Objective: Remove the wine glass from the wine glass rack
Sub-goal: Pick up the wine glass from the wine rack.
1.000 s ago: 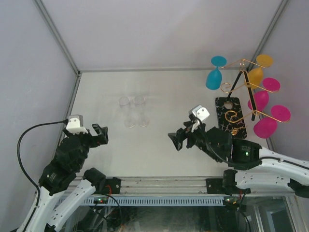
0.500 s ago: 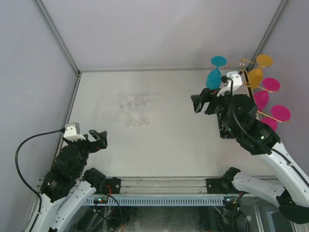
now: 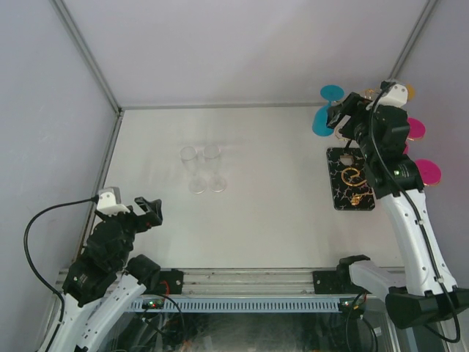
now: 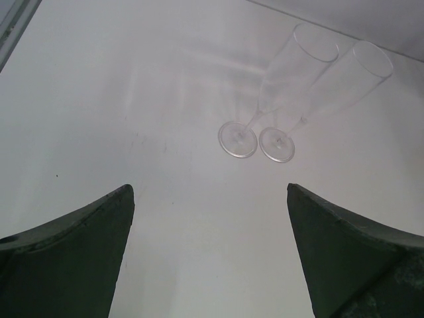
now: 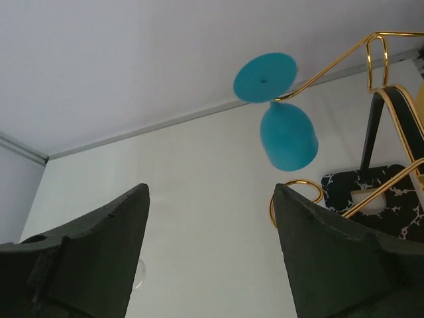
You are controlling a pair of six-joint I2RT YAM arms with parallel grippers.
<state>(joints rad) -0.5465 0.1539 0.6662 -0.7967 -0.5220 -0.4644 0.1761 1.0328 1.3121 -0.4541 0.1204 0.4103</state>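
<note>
Teal wine glass on the rack, right pincer open in front of it.

The teal wine glass [image 5: 288, 136] hangs bowl-down, its foot hooked on an outer arm of the gold wire wine glass rack [image 5: 331, 63], above the far right corner of the surface [image 3: 278, 213]. The right pincer [image 5: 211, 192] is raised near the glass, jaws wide, nothing between them and not touching it. The left pincer [image 4: 209, 192] is also wide and empty, raised at the near left, facing two clear flutes [image 4: 289, 79] that sit side by side mid-surface.
</note>
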